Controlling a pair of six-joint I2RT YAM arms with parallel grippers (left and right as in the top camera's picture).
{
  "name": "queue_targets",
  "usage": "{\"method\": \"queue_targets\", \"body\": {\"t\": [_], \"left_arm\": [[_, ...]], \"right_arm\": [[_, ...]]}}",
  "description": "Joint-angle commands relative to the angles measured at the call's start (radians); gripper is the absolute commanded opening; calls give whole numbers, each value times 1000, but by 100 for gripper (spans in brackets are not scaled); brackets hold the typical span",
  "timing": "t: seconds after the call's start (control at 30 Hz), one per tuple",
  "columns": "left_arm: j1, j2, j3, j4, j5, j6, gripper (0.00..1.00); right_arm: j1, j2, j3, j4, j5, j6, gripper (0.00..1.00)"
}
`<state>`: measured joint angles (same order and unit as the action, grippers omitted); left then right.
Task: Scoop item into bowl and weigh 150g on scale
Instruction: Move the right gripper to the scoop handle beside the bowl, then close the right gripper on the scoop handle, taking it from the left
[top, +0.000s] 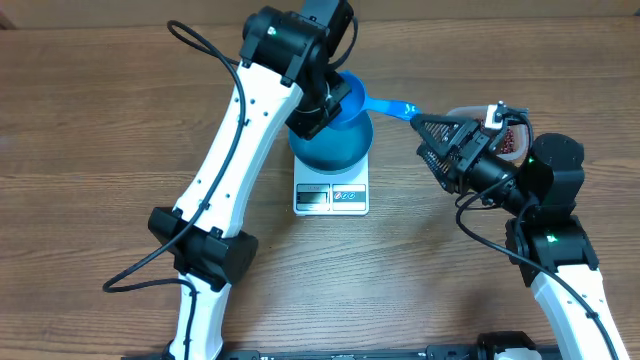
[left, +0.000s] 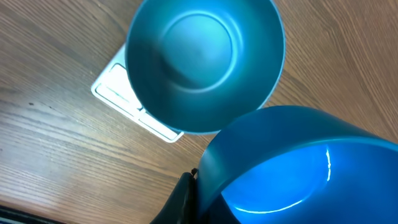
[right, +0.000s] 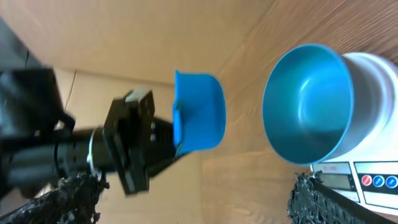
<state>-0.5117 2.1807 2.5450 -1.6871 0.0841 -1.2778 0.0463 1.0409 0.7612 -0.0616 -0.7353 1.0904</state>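
Bowl (top: 335, 145) stands mouth-up on the scale (top: 332, 197), round, smooth and bright blue, its glossy inside showing in both wrist views. It is about as wide as the white square scale, so from overhead only the front strip with the grey display and buttons shows, and that strip faces the robot's side of the surface (top: 100, 120).

Above the far rim of the bowl, the left hand (right: 163, 138) is pressed together on the edge of a small blue plastic scoop (right: 199, 112). The cup's open side faces up. Its paler handle runs rightward, so the long axis lies left to right across the surface, and the handle's tip points at the right hand (top: 428, 143). That hand hovers just off the tip without touching it. Its black textured fingers are spread wide and hold nothing.

Behind the right hand, partly hidden by it, a clear tub (top: 468, 111) holds the beans (top: 513, 145), a dark red-brown heap to the right of the scale and apart from it. Bare wood grain runs lengthwise around the scale, with room between the scale and the tub where the right hand sits.
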Motion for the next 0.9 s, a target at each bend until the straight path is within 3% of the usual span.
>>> {"method": "queue_targets", "body": {"t": [0.0,0.23,0.43,0.6,0.73,0.87], "left_arm": [[-40,-16,16,1,13,-47,4],[-87,-15,16,9,13,-56,4],[-124,-15,16,21,9,-70,4],[-144,-15,16,23,10,-69,4],[-150,-15,16,23,10,-69,4],[-156,-15,16,23,13,-69,4]], "right_arm": [[-2,-2,20,24,77,47,99],[-2,-2,20,31,79,47,99],[-2,-2,19,31,77,34,84],[-2,-2,19,31,77,19,66],[-2,-2,19,31,77,8,43],[-2,-2,19,31,77,8,34]]}}
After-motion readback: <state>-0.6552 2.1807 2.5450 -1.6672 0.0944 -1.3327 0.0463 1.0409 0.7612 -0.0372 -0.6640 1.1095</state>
